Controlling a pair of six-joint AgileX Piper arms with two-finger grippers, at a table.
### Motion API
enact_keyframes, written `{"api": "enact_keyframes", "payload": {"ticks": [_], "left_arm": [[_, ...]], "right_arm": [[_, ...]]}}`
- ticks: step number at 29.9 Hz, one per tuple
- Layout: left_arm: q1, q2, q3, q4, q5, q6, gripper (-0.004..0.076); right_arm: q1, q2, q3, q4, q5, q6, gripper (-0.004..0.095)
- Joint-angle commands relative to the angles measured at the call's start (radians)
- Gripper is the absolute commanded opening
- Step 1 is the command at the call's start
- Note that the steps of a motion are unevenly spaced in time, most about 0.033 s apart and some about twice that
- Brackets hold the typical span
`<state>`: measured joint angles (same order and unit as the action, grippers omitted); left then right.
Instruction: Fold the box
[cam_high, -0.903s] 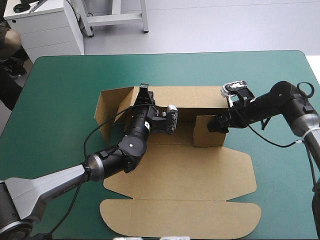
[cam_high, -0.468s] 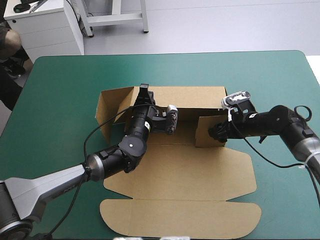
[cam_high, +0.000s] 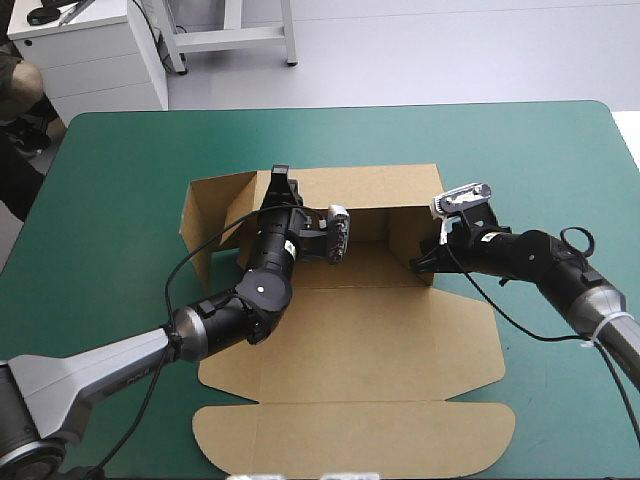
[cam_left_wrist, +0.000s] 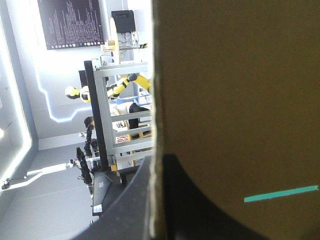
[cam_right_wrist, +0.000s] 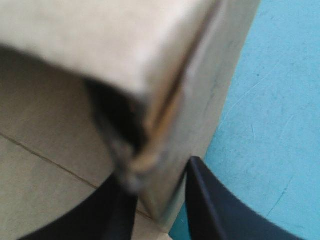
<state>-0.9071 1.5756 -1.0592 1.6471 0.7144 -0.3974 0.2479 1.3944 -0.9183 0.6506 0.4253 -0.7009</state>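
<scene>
While its walls stand, the box (cam_high: 350, 340) points its lid nearward.

The box (cam_right_wrist: 200, 100) wall is a close blur between the fingers of the right tool (cam_right_wrist: 159, 207); board blocks most of the bench (cam_left_wrist: 280, 194) ahead of the left tool (cam_left_wrist: 156, 200).

Bright, even overhead light; soft shadow inside box (cam_high: 350, 330); wall backlit, dark, left wrist view.
</scene>
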Motion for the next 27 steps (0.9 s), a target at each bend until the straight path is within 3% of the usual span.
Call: {"api": "enact_keyframes", "payload": {"ticks": [1,2,14,17,23,25,27], "left_arm": [[-0.006,-0.042,-0.03,0.045,-0.019,-0.015,-0.001],[-0.006,-0.042,-0.03,0.045,-0.019,-0.015,-0.001],[-0.006,-0.042,-0.03,0.047,-0.006,-0.015,0.0007],[-0.006,-0.042,-0.03,0.047,0.001,-0.015,0.0104],[-0.006,-0.042,-0.03,0.047,0.001,-0.018,0.0461],[-0.006,-0.042,-0.03,0.047,0.001,-0.018,0.051],[-0.008,-0.042,-0.03,0.053,0.001,-0.018,0.0509]], "right_arm": [[0.009,-0.035,-0.031,0.06,-0.055,-0.014,0.0037],[0.009,-0.035,-0.031,0.06,-0.059,-0.018,-0.0019],[0.009,-0.035,-0.031,0.061,-0.069,-0.018,-0.0019],[0.009,-0.035,-0.031,0.061,-0.076,-0.018,-0.0018],[0.009,-0.035,-0.031,0.061,-0.104,-0.011,-0.0019],[0.009,-0.035,-0.031,0.061,-0.117,-0.009,-0.0018],[0.009,-0.035,-0.031,0.061,-0.139,-0.009,-0.0018]]}}
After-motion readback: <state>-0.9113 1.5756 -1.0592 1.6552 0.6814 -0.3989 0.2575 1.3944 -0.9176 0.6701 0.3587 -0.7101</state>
